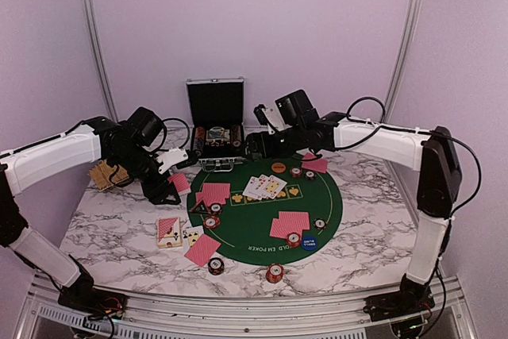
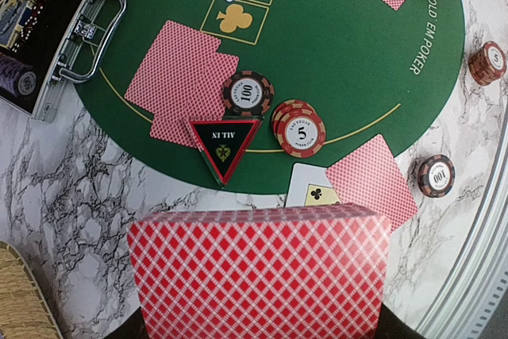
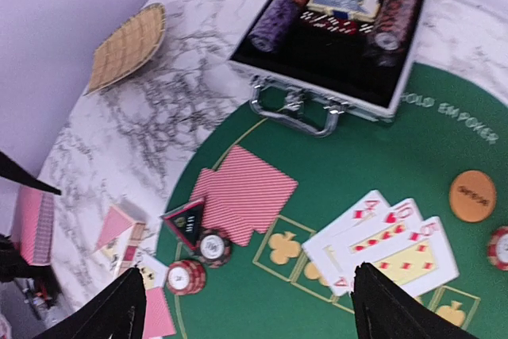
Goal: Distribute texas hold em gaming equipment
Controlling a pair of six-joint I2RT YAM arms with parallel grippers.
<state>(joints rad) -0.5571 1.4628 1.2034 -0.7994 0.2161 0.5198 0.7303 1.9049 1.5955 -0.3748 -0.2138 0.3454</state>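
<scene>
My left gripper hovers at the left edge of the green poker mat, shut on a deck of red-backed cards that hides its fingers. Below the deck lie the black triangular marker, a 100 chip and a stack of 5 chips. My right gripper hangs open above the mat's far side with nothing between its fingers. Face-up cards fan out under it. An orange disc and a blue disc lie on the mat. Red-backed card pairs sit around the rim.
The open silver-edged case with chip rows stands at the mat's far edge. A woven tan tray lies at the far left. Chip stacks and loose cards rest on the marble near the front edge.
</scene>
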